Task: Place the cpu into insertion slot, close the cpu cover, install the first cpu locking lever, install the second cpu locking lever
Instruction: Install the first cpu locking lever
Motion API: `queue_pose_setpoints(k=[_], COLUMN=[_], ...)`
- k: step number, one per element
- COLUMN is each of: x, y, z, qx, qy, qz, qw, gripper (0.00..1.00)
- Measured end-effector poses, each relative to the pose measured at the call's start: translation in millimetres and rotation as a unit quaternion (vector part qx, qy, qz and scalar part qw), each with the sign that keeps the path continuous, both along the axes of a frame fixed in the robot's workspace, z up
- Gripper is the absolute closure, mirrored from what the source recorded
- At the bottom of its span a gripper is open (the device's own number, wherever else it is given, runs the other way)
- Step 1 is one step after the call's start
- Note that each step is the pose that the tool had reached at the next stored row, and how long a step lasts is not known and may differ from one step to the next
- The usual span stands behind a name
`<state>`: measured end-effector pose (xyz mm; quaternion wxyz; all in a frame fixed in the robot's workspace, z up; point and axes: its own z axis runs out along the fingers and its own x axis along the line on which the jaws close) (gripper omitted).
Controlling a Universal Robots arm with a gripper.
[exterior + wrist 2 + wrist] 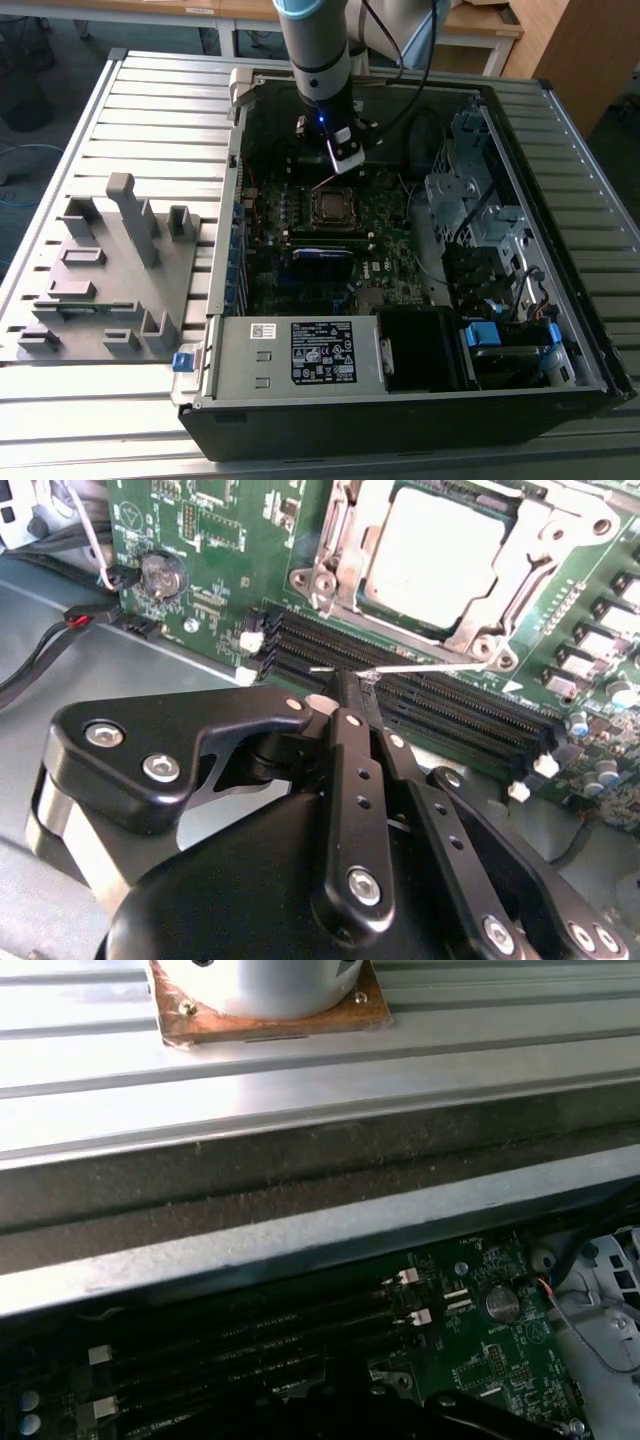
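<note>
The cpu (440,552), a dull silver square, lies in the insertion slot (332,207) on the green board. The silvery cpu cover (470,632) lies flat around it as a frame. A thin silvery locking lever (420,666) stands out over the black memory slots, just off the socket's edge. My gripper (347,683) is shut, its black fingers (350,770) pressed together, and the lever crosses right at their tips. I cannot tell whether the tips touch it. In the exterior view my gripper (345,158) hangs inside the open computer case, just behind the socket.
Long black memory slots (450,712) run under the fingertips. A coin battery (163,575) and red and black cables (60,630) lie nearby. The case holds a drive cage (470,200) and a power supply (310,352). A grey pegged fixture (100,270) stands at the exterior view's left.
</note>
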<state>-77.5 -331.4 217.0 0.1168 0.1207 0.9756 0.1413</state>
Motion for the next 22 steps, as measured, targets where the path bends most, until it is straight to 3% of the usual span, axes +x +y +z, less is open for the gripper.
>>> queue_pose_setpoints(k=[5, 14, 22], x=[0.0, 0.0, 0.2], y=[0.1, 3.8, 4.0], z=[-4.4, -9.3, -17.3], qx=[-0.0086, -0.0087, -0.0088], qy=[-0.0023, -0.0024, -0.0024], qz=[-0.001, -0.003, -0.007], qw=[1.0000, 1.0000, 0.9999], gripper=[0.90, 0.90, 0.90])
